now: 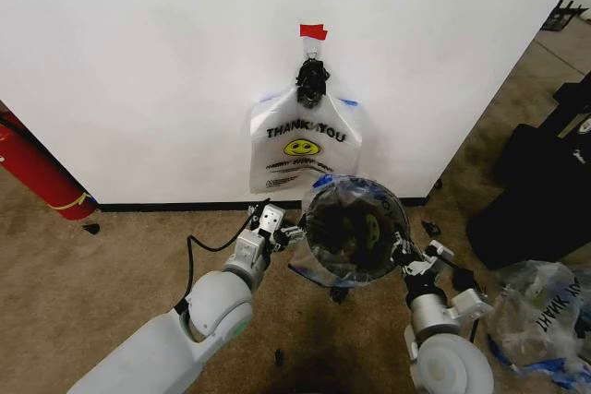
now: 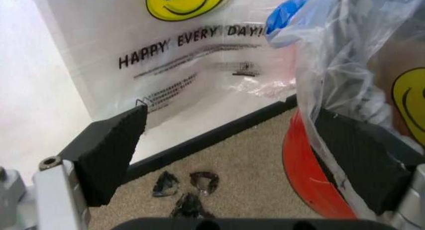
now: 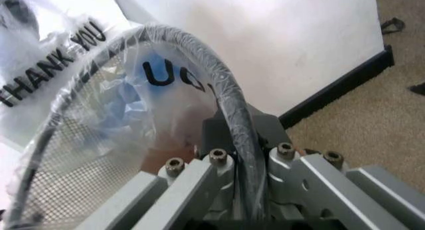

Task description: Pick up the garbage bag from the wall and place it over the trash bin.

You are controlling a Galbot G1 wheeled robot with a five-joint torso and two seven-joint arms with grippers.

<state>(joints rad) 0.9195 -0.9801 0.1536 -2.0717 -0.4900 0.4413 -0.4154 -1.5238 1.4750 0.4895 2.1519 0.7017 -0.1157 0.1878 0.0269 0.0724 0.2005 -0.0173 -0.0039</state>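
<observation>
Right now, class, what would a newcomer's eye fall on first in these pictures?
A white garbage bag with a yellow smiley hangs on the wall under red tape. Below it, the trash bin, already lined with another bag, sits between the left hand and right hand.

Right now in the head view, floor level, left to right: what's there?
Red cylinder → left end effector at the bin's left side → trash bin, already lined with a bag → right end effector at its right rim → clear "THANK YOU" bag.
</observation>
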